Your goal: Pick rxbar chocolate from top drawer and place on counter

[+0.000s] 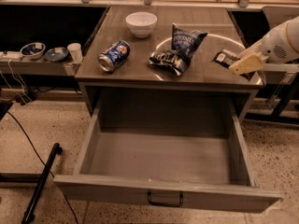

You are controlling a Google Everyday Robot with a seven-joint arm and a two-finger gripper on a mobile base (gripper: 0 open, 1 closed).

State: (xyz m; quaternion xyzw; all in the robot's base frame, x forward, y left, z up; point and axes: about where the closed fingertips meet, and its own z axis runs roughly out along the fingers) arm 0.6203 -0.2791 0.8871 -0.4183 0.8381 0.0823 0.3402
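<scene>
The rxbar chocolate, a small dark bar with pale lettering, is at the right end of the counter, at or just above its surface. My gripper comes in from the right edge, and its pale fingers are shut on the bar's right end. The top drawer is pulled fully open below the counter. Its grey inside shows nothing in it, and its black handle faces front.
On the counter are a white bowl at the back, a blue soda can on its side at the left, and a blue-and-white chip bag in the middle. A low side shelf with small bowls and a cup stands to the left. A black pole lies on the floor.
</scene>
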